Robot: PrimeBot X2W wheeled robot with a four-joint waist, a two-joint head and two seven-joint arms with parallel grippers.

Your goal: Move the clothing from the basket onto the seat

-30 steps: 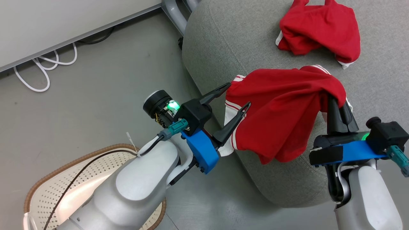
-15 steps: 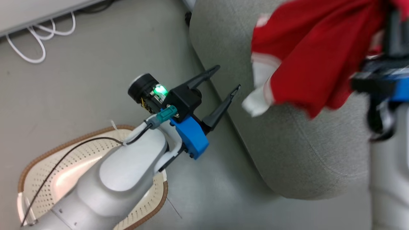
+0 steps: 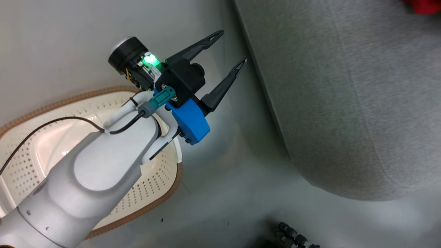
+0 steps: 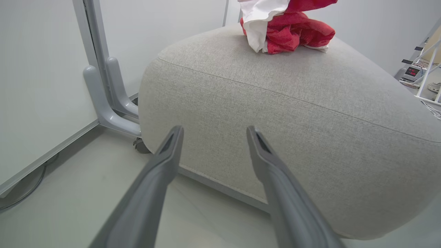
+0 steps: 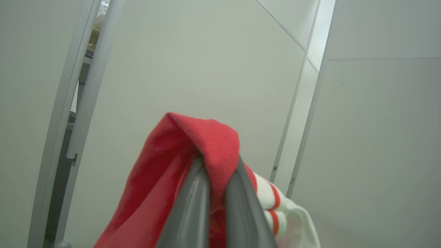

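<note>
My left gripper (image 3: 234,46) is open with nothing between its fingers, hovering over the floor between the basket (image 3: 155,206) and the seat (image 3: 344,103). In the left wrist view the left gripper (image 4: 214,131) points at the grey seat's (image 4: 275,103) side. Crumpled red clothing (image 4: 293,32) with white trim lies on top of the seat. My right gripper (image 5: 217,165) is shut on a red garment (image 5: 206,137) whose white striped trim (image 5: 272,199) hangs at the right, held up before a white wall. A red scrap (image 3: 423,5) shows at the head view's top right corner. My left arm hides part of the basket.
A grey metal partition foot (image 4: 103,96) stands left of the seat against white wall panels. A dark ribbed object (image 3: 296,236) lies on the floor at the bottom of the head view. A white rack with a small device (image 4: 413,70) is far right.
The head camera has swung down and left. My right gripper has carried the red garment up and away from the left gripper, out of the head view. The left gripper stays open.
</note>
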